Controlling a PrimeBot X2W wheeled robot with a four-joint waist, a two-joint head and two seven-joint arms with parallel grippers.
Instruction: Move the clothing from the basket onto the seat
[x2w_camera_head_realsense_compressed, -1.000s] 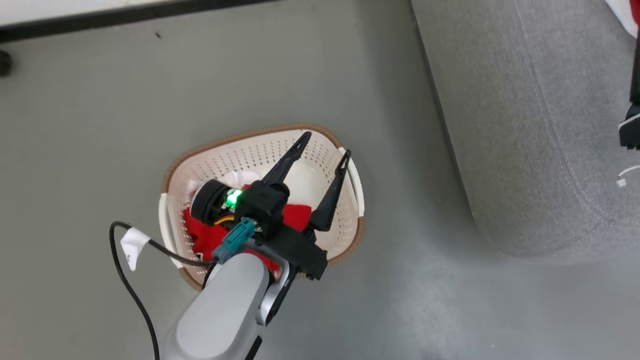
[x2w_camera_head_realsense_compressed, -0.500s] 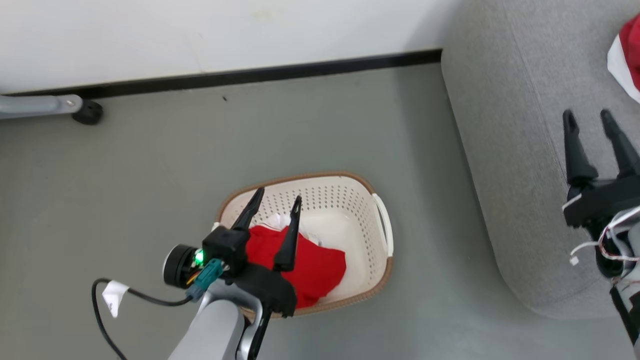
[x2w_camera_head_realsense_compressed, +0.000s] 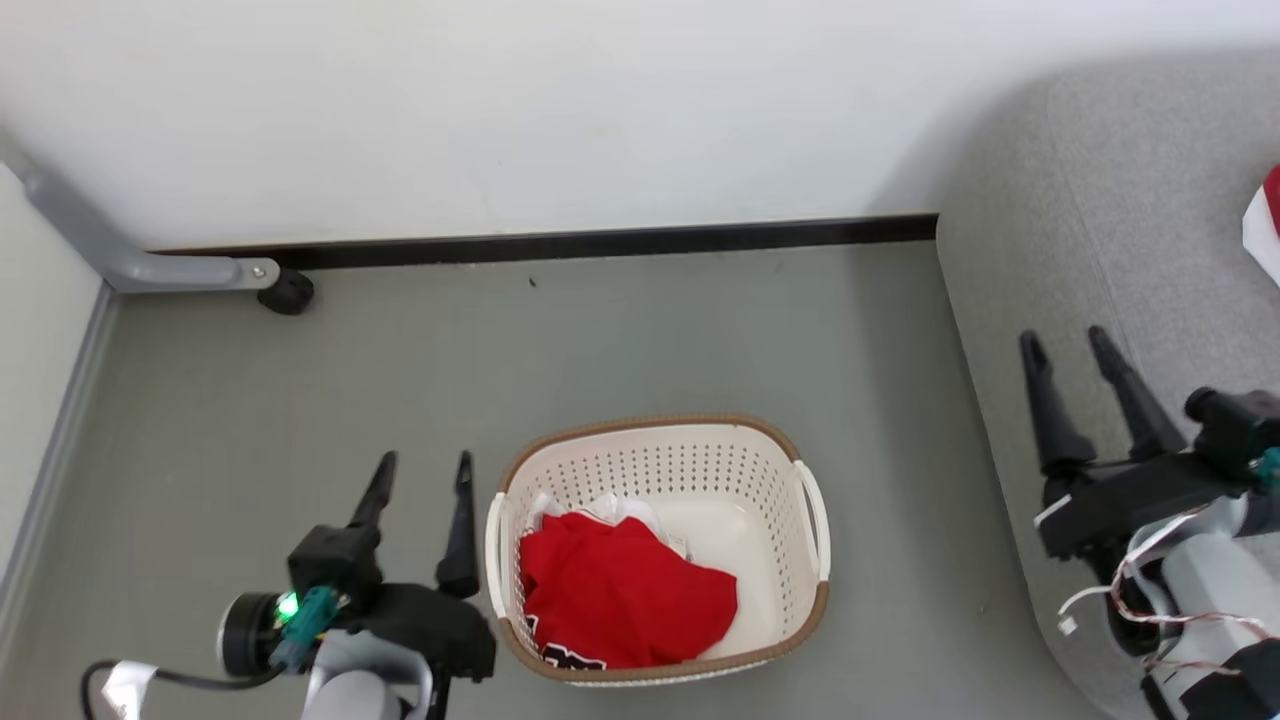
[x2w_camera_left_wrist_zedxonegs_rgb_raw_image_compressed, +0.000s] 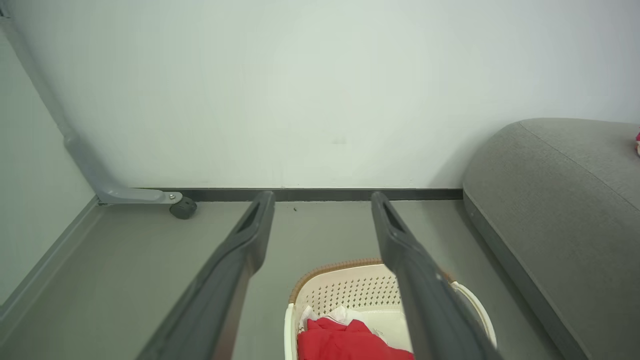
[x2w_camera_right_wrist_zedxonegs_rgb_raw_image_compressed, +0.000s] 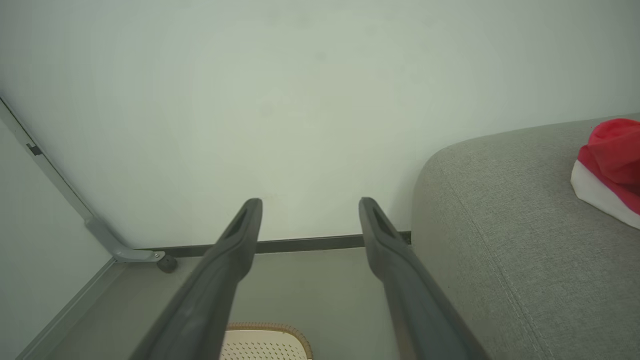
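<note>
The cream basket with a brown rim stands on the grey floor and holds bunched red clothing with white bits. My left gripper hovers open just left of the basket, nothing between its fingers. In the left wrist view the basket and the clothing lie below the open fingers. My right gripper is open above the grey seat at the right. A red and white garment lies on the seat, also seen at the edge as a garment.
A white wall with a dark baseboard runs behind. A grey frame leg with a black caster stands at the back left corner. A black cable with a white tag trails by my left arm.
The head camera has tilted up, bringing wall and corner into view. My left gripper has pulled out of the basket to its left side, empty. The right gripper has come into view over the seat.
</note>
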